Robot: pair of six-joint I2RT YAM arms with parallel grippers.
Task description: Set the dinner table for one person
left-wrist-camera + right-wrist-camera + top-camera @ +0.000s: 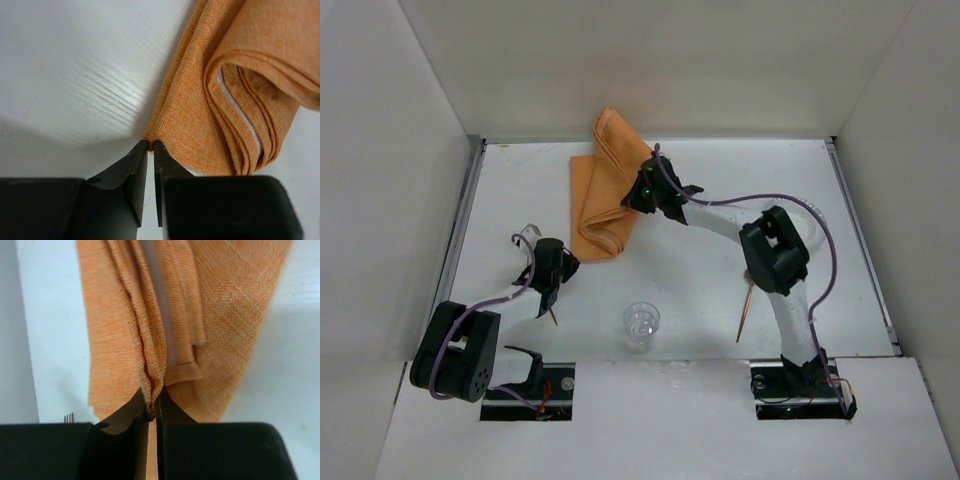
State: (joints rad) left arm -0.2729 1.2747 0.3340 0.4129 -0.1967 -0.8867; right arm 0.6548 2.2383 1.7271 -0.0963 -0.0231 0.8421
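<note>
Two pinches are holding the orange cloth (608, 195), which is lying folded at upper centre of the white worktop (520, 185) filling the overhead view; the left claw (150, 146) is clenching only its corner tip, the right claw (152, 405) a bunched fold; so thin a bite is risking a slip once the arms pull apart, and the folds are staying clear of the glass (641, 322) at lower centre.

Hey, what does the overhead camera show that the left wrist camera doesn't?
Only the overhead view shows the clear drinking glass, a thin brown stick and the right gripper pinching the folded orange woven cloth. Only the left wrist view shows, close up, the left gripper closed on that cloth's corner. Both show the cloth and the large flat white tabletop.
</note>
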